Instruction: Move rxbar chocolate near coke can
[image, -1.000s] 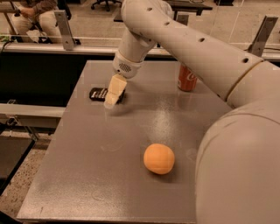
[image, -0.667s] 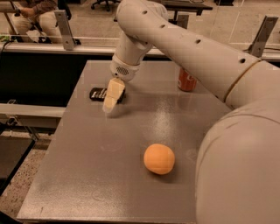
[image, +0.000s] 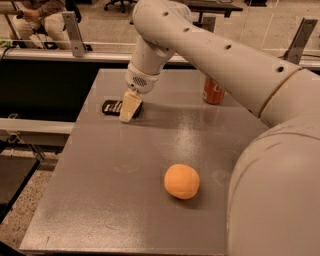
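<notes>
The rxbar chocolate (image: 112, 106) is a small black bar with white lettering, lying flat near the table's far left edge. My gripper (image: 128, 108) points down at the bar's right end and covers that end. The coke can (image: 213, 91) stands upright at the far right of the table, partly hidden behind my arm. It is well apart from the bar.
An orange ball-shaped fruit (image: 181, 181) lies in the middle front of the grey table (image: 100, 200). My large arm (image: 225, 55) spans the right side of the view. A metal rail (image: 70, 20) and a seated person (image: 40, 20) are behind the table.
The upper arm has swung a little to the left. The gripper has stayed at the bar's right end, slightly lower. The bar, can and fruit have not moved.
</notes>
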